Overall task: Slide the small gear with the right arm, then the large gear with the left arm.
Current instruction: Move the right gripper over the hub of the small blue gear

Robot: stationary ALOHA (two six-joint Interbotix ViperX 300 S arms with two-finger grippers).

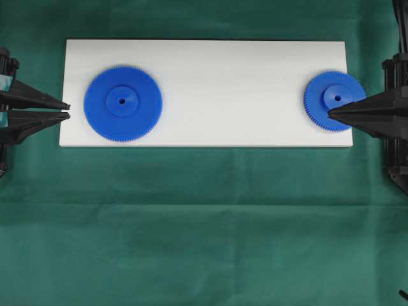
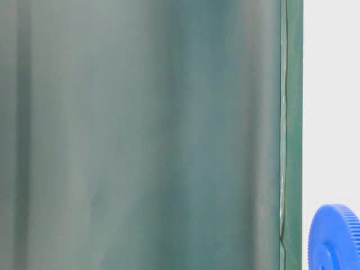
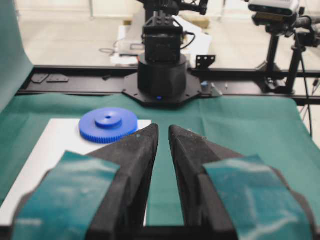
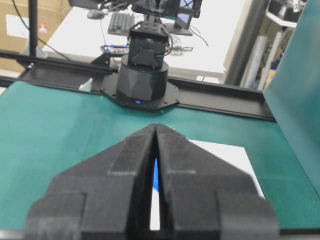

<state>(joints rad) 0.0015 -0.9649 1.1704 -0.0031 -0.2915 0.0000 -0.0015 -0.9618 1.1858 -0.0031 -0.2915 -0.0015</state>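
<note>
The large gear point(image 1: 122, 102) lies flat on the left part of the white board point(image 1: 223, 89). The small gear point(image 1: 324, 88) lies near the board's right end. My left gripper point(image 1: 67, 111) sits at the board's left edge, a short way from the large gear's teeth, its jaws slightly apart with nothing between them point(image 3: 163, 129). My right gripper point(image 1: 329, 113) is shut, its tips over the near half of the small gear beside the hub. A sliver of blue gear point(image 4: 155, 175) shows below its closed fingers point(image 4: 156, 126). A blue gear point(image 3: 108, 124) lies ahead-left of the left tips; which one I cannot tell.
Green cloth point(image 1: 204, 223) covers the table all round the board. The opposite arm's base point(image 3: 161, 75) stands beyond the cloth, as does the other one point(image 4: 145, 80). A green backdrop point(image 2: 140, 135) hangs behind, with part of a blue gear point(image 2: 334, 239) against the white beside it.
</note>
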